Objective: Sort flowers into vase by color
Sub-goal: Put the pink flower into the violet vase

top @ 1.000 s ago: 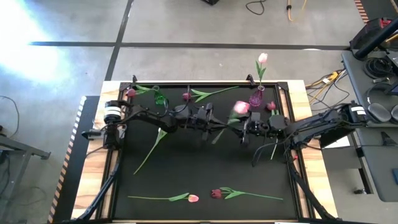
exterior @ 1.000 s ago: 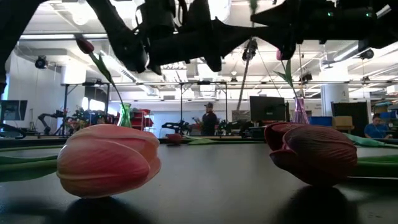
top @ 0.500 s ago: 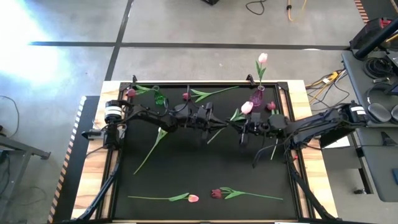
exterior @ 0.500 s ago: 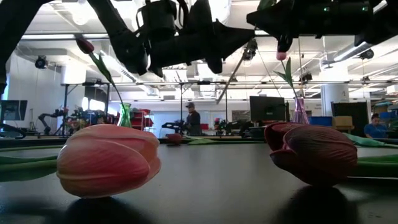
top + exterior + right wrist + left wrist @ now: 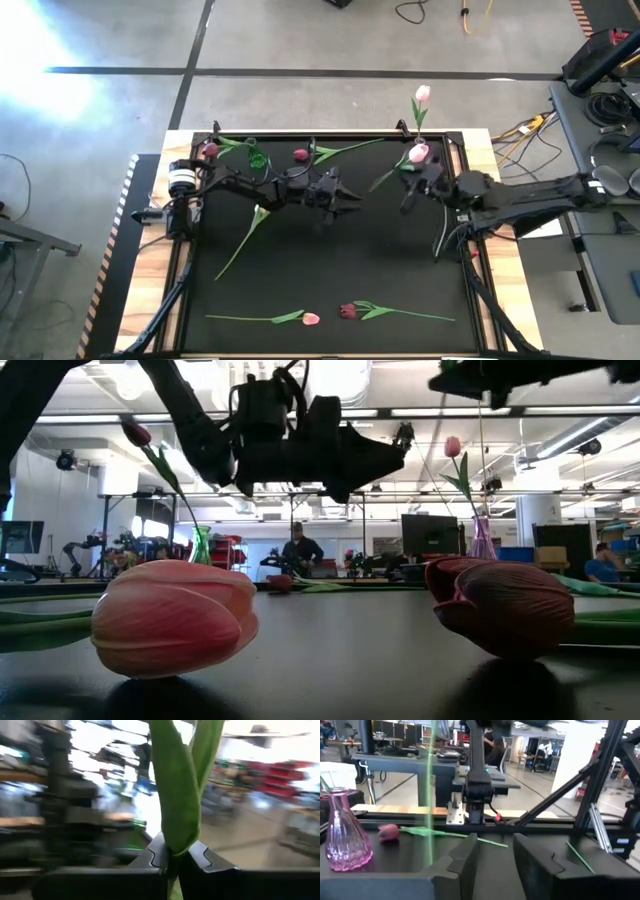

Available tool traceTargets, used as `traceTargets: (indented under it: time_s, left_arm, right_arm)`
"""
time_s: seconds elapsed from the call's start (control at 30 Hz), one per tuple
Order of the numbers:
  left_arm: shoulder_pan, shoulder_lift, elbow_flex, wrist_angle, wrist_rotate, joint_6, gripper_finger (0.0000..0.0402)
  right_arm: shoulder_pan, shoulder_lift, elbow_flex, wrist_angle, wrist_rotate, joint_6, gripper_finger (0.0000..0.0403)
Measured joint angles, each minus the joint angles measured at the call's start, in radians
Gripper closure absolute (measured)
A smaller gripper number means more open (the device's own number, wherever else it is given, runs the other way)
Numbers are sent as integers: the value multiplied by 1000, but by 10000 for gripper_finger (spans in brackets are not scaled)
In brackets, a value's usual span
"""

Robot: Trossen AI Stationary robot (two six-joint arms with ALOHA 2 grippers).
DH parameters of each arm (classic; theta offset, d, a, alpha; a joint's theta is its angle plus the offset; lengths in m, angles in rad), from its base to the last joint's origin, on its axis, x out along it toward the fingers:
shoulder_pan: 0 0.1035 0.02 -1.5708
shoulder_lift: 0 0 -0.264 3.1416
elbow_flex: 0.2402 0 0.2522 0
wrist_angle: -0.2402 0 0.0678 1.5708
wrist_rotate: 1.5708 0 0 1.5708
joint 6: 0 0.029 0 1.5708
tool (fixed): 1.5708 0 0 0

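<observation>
My right gripper [image 5: 409, 184] is shut on a pale pink tulip; its head [image 5: 418, 153] stands over the purple vase [image 5: 345, 845] at the far right. That vase holds another pink tulip [image 5: 422, 94]. My left gripper [image 5: 346, 196] is open and empty near the table's middle, above the mat. A green vase [image 5: 257, 158] at the far left holds a dark red tulip [image 5: 209, 149]. A dark red tulip [image 5: 300, 154] lies at the far edge. A pink tulip [image 5: 310, 319] and a dark red one [image 5: 347, 311] lie near the front edge. My right gripper pinches the pink tulip's green stem and leaf [image 5: 173, 851] between its two fingers [image 5: 207, 858], which lie across the stem. The tulip is lifted clear of the table. Its leaf rises above the fingers and its stem end [image 5: 375, 187] slants back toward the table's middle.
A loose stem with a leaf [image 5: 246, 232] lies left of centre, and another stem [image 5: 440, 236] lies near the right edge. A dark red tulip [image 5: 387, 832] lies beside the purple vase. The black mat [image 5: 330, 270] is bare between the arms and the front flowers.
My right gripper has gone toward the table's far right corner and the purple vase, carrying the pink tulip away from my left gripper. The tulip's head has moved from near the middle to over the vase, and its stem has swung with it.
</observation>
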Motion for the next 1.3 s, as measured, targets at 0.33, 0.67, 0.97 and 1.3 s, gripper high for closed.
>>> traceTargets:
  time_s: [0.33,0.67,0.97,1.3]
  left_arm:
    - [0,0,-59,8,-79,55,265]
    - [-1,0,-66,11,-80,55,264]
    - [-1,-2,-66,10,-81,55,264]
    - [0,-18,-67,2,-81,79,264]
  right_arm:
    - [-11,-198,87,-204,337,-214,390]
    - [-151,-250,87,-203,339,-260,390]
    - [-363,-185,86,-205,180,-218,390]
    - [-560,-90,85,-209,9,-119,391]
